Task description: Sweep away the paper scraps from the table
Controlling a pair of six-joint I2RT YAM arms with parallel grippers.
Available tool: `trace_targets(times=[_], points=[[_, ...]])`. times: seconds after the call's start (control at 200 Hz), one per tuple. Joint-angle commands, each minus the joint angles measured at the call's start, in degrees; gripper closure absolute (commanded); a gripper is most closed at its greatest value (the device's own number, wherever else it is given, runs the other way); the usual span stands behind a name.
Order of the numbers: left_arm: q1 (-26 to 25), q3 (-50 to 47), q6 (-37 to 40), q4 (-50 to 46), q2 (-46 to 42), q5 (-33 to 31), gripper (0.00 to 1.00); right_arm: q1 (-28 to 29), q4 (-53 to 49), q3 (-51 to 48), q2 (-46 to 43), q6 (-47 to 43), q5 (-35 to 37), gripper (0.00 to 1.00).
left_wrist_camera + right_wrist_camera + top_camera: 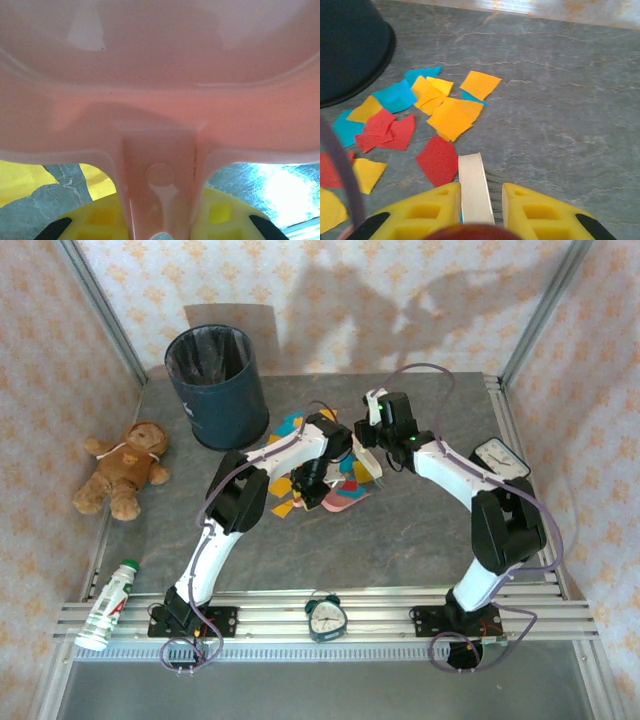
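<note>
Left gripper (160, 222) clamped on the pink dustpan (160, 75) handle; right gripper (477, 207) clamped on a white handle (474, 182); paper scraps (452, 117) just far-left of it on the table (560, 125).

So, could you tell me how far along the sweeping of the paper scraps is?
Done: both tools are picked up. The left fingers are shut on the pink dustpan by its handle, the right fingers on a white handle. In hand: both tools sit by the pile. Left: nearly all of it; red, orange and blue paper scraps lie loose on the table beside the dark bin.
</note>
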Motion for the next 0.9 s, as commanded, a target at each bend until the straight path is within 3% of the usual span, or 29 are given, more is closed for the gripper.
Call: trace_targets(times=[0.0, 0.26, 0.761, 0.896], points=[[0.0, 1.8, 1.5, -3.0, 1.2, 0.0, 1.00, 0.5, -2.5, 0.2, -1.9, 1.9, -5.9, 1.00], [-0.1, 1.6, 1.0, -2.0, 0.6, 0.0, 1.00, 0.5, -3.0, 0.1, -4.4, 4.9, -7.2, 1.00], [-0.1, -3.3, 0.1, 1.8, -4.0, -1.3, 1.00, 0.5, -1.5, -4.4, -14.0, 6.2, 4.5, 1.00], [0.0, -4.6, 0.0, 2.6, -4.9, -0.7, 1.00, 0.5, -2.2, -4.7, -14.1, 6.0, 4.5, 1.00]])
